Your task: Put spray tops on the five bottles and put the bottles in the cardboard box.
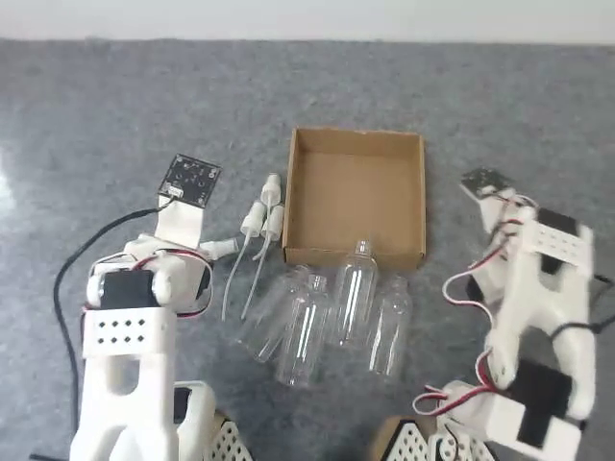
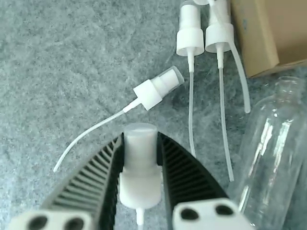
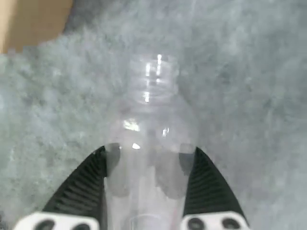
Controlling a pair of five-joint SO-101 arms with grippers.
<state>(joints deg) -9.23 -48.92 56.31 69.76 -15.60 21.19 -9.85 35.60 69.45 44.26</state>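
Observation:
My left gripper (image 2: 139, 136) is shut on a white spray top (image 2: 138, 167), held over the grey carpet beside the loose spray tops. One loose spray top (image 2: 158, 88) lies just ahead of it, and three more (image 2: 189, 38) (image 2: 218, 36) lie near the cardboard box (image 2: 268, 28). My right gripper (image 3: 149, 152) is shut on a clear bottle (image 3: 152, 110) with a bare threaded neck. Several clear bottles (image 1: 303, 331) (image 1: 354, 288) (image 1: 392, 322) lie uncapped in front of the open box (image 1: 356, 197). The left gripper (image 1: 223, 248) sits left of them.
The right arm (image 1: 538, 269) stands right of the box with red and white wires around it. A black cable (image 1: 67, 279) trails left of the left arm. Grey carpet (image 1: 115, 115) covers the table. A box corner (image 3: 29, 19) shows ahead of the right gripper.

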